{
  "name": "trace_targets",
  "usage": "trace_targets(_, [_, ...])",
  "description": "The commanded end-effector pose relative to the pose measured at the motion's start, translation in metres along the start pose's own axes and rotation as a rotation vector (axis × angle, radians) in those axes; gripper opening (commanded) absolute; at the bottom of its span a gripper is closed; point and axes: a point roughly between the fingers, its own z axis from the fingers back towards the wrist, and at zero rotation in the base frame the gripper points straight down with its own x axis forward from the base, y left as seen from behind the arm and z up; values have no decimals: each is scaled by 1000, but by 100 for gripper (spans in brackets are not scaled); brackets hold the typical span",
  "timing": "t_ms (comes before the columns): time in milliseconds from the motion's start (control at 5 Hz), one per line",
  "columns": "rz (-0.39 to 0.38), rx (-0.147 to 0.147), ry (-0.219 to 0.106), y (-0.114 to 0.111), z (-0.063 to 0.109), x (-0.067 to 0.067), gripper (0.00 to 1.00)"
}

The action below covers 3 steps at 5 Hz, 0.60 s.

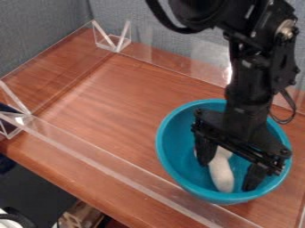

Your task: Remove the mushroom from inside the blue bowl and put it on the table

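Observation:
The blue bowl (176,147) stands at the right front of the wooden table (107,98). Inside it lies the mushroom (222,172); only its cream stem shows, and the orange cap is covered by the hand. My gripper (230,171) points straight down into the bowl, open wide. One black finger (201,151) is to the left of the stem and the other is to its right. Nothing is gripped, and I cannot tell whether the fingers touch the mushroom or the bowl's floor.
Low clear acrylic walls (89,151) edge the table, with triangular acrylic brackets at the back left (116,36) and the left corner (12,120). The black arm (256,62) rises above the bowl. Bare wood spreads left of the bowl.

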Motion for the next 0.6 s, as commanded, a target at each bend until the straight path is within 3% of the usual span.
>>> trace_targets(0, [23, -12, -35, 5, 5, 6, 100])
trace_targets(400, [42, -13, -45, 12, 0, 13, 100])
